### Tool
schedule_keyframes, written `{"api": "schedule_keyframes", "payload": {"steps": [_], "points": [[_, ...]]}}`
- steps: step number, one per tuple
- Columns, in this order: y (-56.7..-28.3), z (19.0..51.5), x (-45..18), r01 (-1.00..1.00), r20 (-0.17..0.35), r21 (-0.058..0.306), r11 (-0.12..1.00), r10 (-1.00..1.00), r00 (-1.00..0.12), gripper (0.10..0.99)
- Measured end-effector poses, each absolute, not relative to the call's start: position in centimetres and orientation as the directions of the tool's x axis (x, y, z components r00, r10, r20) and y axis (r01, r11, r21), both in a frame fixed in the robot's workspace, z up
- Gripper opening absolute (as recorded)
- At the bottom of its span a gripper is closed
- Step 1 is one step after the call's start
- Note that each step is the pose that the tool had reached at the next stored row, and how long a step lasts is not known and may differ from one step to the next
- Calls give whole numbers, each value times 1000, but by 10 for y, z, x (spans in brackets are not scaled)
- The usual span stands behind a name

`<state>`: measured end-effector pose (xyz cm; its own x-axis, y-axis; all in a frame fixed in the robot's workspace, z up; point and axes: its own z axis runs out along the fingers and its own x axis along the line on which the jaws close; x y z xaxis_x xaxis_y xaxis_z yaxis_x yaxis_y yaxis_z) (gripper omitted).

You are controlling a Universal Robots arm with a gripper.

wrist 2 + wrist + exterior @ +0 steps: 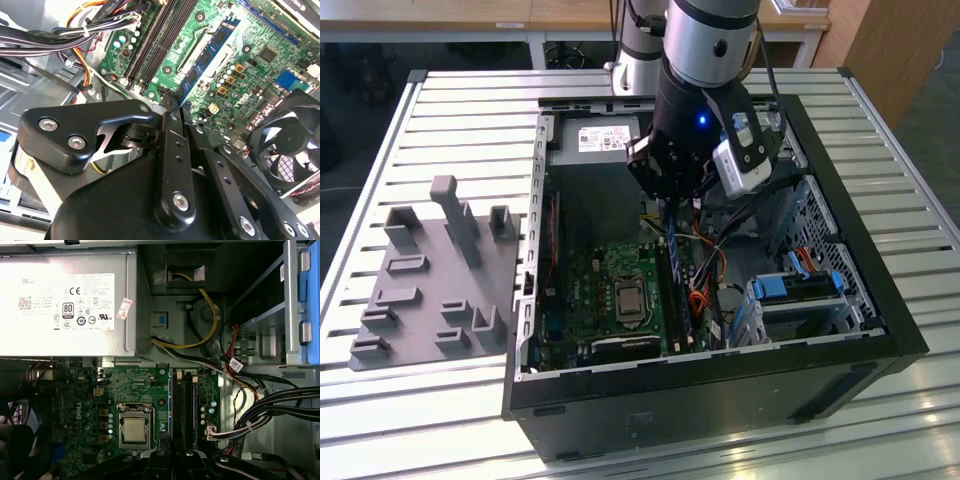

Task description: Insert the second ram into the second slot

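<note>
Downward, arm (705, 50) upright over open case (880, 300), claw (175, 106) at ram stick (207, 57)

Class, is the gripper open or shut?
Shut on the ram: in the second wrist view the gripper pinches its near end.
</note>
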<state>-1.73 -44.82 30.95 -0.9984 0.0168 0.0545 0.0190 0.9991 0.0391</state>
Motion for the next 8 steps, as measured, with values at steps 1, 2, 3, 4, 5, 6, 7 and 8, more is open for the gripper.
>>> {"api": "schedule_keyframes", "payload": {"steps": [1, 2, 3, 4, 5, 6, 7, 8], "points": [[-448, 309, -17, 19, 54, 39, 999, 17, -998, 137], [-448, 309, -17, 19, 54, 39, 999, 17, -998, 137], [-448, 309, -17, 19, 55, 38, 999, 17, -998, 137], [-448, 309, -17, 19, 55, 38, 999, 17, -998, 137], [-448, 309, -17, 19, 54, 37, 999, 17, -998, 137], [-448, 309, -17, 19, 54, 36, 999, 17, -998, 137], [-448, 308, -17, 19, 55, 36, 999, 17, -998, 137], [-448, 308, -17, 19, 55, 37, 999, 17, -998, 137]]}}
